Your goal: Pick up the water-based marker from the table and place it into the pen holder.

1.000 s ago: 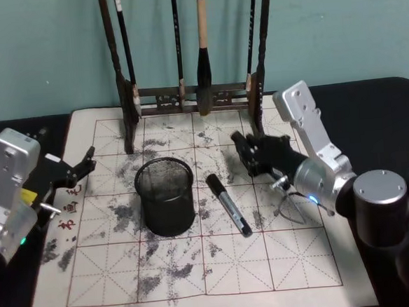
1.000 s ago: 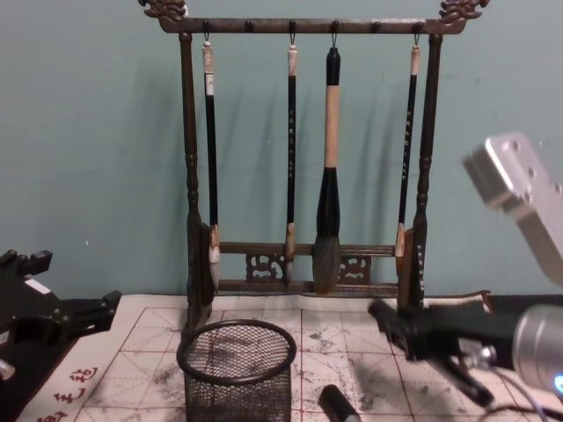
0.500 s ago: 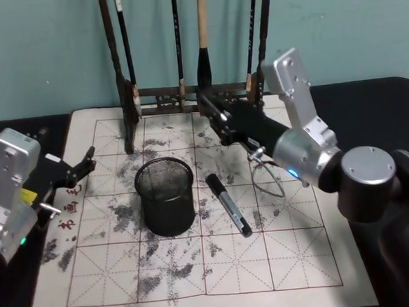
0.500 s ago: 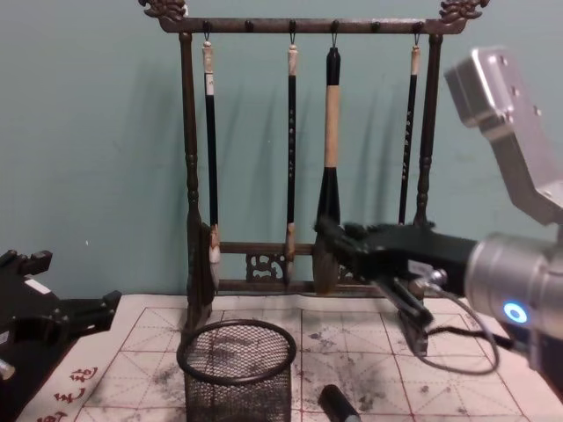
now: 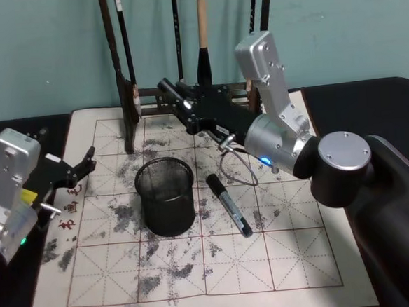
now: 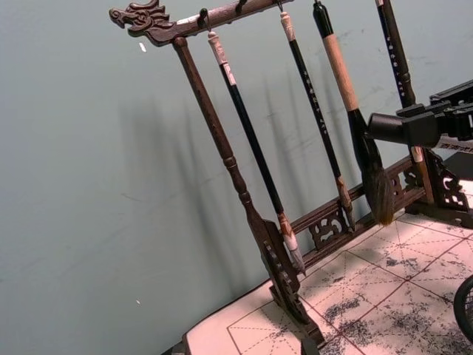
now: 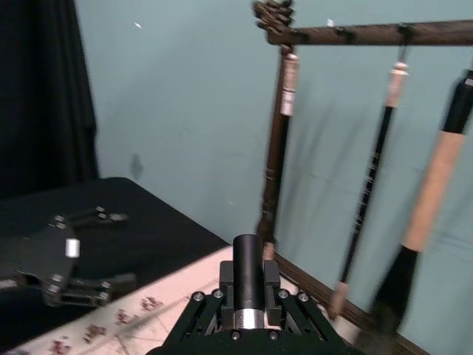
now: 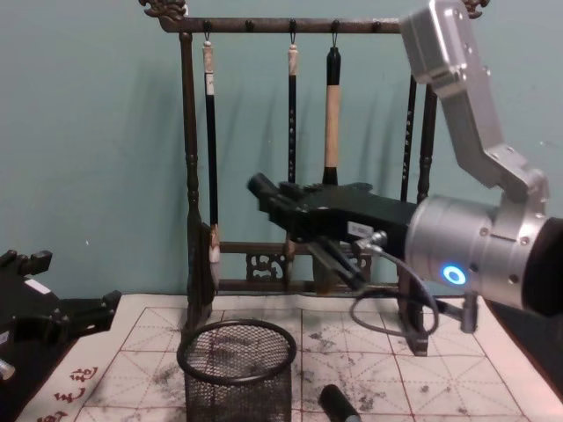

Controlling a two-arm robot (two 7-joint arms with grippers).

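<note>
Mid-carry, the right gripper [image 5: 181, 100], clamped on a black marker [image 7: 248, 277], hangs above the pen holder's [image 5: 165, 198] far side. The left gripper [image 5: 71, 178] sits open at left. The next move calls for tipping the marker down over the rim.

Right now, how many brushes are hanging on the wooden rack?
4, hanging in a row from the rack: the leftmost brush, the thin second brush, the thick tan-handled brush, the rightmost brush. The right arm covers some lower ends.

The head view looks down on the grid mat [image 5: 282, 260], brush rack [image 5: 126, 110] at twelve o'clock. The chest view faces that rack low and close; both share the pen holder [image 5: 168, 212].
</note>
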